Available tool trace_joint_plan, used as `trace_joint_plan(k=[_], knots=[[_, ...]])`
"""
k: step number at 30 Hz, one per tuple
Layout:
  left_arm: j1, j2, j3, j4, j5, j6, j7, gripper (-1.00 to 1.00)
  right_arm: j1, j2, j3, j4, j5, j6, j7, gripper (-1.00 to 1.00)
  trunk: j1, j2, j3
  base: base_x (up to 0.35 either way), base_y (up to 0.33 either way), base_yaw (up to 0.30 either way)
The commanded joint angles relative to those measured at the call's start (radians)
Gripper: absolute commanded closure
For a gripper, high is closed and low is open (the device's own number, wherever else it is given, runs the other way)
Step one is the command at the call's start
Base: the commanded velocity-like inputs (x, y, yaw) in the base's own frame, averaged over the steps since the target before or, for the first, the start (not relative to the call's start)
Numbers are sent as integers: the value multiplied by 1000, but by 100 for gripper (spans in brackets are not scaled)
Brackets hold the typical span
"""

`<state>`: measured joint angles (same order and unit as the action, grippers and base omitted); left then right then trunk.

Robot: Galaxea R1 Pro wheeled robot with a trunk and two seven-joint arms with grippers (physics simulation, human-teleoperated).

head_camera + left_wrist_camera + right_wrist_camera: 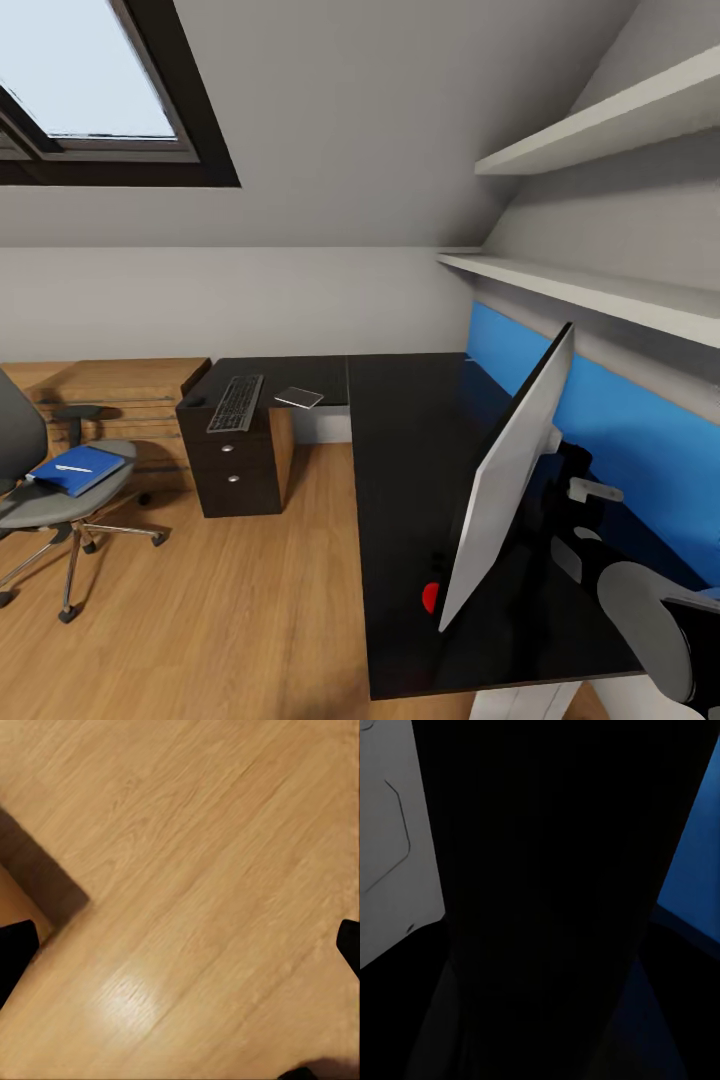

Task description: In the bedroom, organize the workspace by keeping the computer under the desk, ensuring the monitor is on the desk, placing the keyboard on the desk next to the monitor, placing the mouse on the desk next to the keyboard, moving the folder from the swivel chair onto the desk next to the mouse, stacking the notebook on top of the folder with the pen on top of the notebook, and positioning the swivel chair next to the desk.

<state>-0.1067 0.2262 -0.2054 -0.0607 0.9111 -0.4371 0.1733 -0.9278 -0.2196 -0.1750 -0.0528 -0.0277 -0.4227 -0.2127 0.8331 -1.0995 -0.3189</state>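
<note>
Monitor: my right arm reaches in behind the monitor (505,480), which stands tilted on the black surface (410,470), white back toward me, red dot at its lower corner. I judge it top-heavy, stiff and fragile; take it by the stand, not the thin panel.
Right hand: close behind the screen, near its dark stand; I cannot tell whether it is spread or pinching anything.
Left hand: (180,952) hangs over bare wood floor (195,855), fingertips well apart, nothing between them.
Keyboard: (236,402) lies on the far end of the surface above the drawers; light, stiff and long, best gripped across a long edge.
Notebook: what I take for it (299,397) lies flat just beside the keyboard; thin, so it needs an edge pinch.
Chair: (50,480) stands apart from the surface, on the floor at my left.
Chair seat holds: the blue folder (77,469) with a white pen (72,468) lying on it. The folder looks flat and slippery, and the pen would roll off if it is tipped.
Drawers: (232,470) closed; contents hidden.
</note>
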Motion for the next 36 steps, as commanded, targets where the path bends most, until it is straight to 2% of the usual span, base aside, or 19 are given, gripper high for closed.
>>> trace_joint_plan(k=[1, 2, 4, 8, 14, 30, 36], knots=[[0, -1, -8, 8, 2, -22, -22, -100, 0, 0, -28, 65, -5, -4, 1, 100, 0, 0, -1, 0, 0, 0], [1, -3, -8, 20, 2, -59, -69, -100, 0, 0, -28, 65, -5, -4, 1, 100, 0, 0, -1, 0, 0, 0], [4, -9, -9, 32, 3, -117, -122, -100, 0, 2, -28, 65, -5, -4, 1, 100, 0, 0, -1, 0, 0, 0], [7, -32, -9, 39, 2, -160, -153, -100, 0, 4, -28, 65, -5, -4, 1, 100, 0, 0, -1, 0, 0, 0], [7, -40, -9, 40, 2, -168, -159, -100, 0, 5, -28, 65, -4, -4, 1, 100, 0, 0, -1, 0, 0, 0], [7, -38, -9, 39, 2, -166, -160, -100, 0, 5, -28, 65, -3, -2, 1, 100, 0, 0, -1, 1, -41, 0], [7, -38, -9, 39, 3, -166, -159, -100, 0, 5, -28, 67, -3, -2, 1, 100, 0, 0, -1, 168, -3, 0]])
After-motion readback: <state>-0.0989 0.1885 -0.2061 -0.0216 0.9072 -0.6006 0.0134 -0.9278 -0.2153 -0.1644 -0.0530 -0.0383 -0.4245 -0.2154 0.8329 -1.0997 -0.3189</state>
